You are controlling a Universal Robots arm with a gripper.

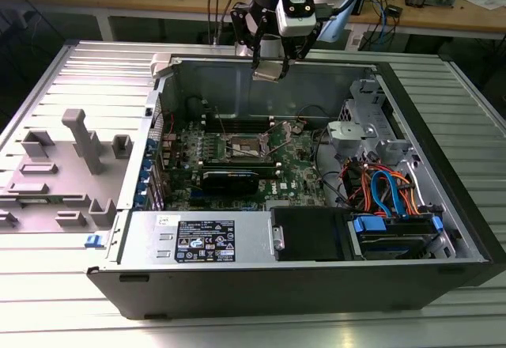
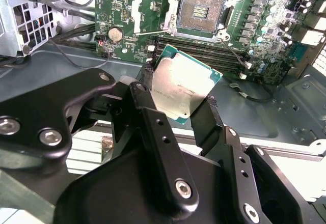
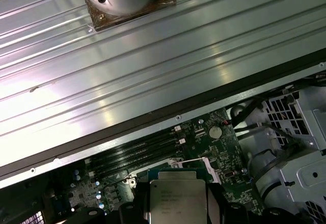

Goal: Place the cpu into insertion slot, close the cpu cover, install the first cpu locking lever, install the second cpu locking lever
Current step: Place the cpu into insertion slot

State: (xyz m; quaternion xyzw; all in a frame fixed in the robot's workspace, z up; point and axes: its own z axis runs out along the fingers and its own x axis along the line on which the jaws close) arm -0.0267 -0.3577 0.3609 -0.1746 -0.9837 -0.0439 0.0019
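Ribbed metal tabletop (image 1: pixel 47 71) is carrying the open PC case (image 1: pixel 277 293), w/ the green motherboard (image 1: pixel 304 170) lying flat inside.

The gripper (image 1: pixel 273 65) is hanging over the case's far wall, well above the board. Its black fingers (image 2: pixel 153 124) are clamping the cpu (image 2: pixel 181 89) by two opposite edges, silver top facing the second wrist cam. The chip is also showing between them in the first wrist view (image 3: pixel 175 198).

The insertion slot (image 2: pixel 201 10) is sitting open on the board, dark centre exposed, well apart from the chip.

Risks, as I'm judging them:
- The grip is only on thin edges, so a jolt or a brush vs. the case wall could be enough to slip or drop the chip onto the board.
- The cpu is looking rotated relative to the slot in the second wrist view. If it's going down skewed or tilted, a corner is landing first and the contacts could be getting bent.
- Cables and empty memory slots are lying near the slot, so the wide fingers may be snagging there.
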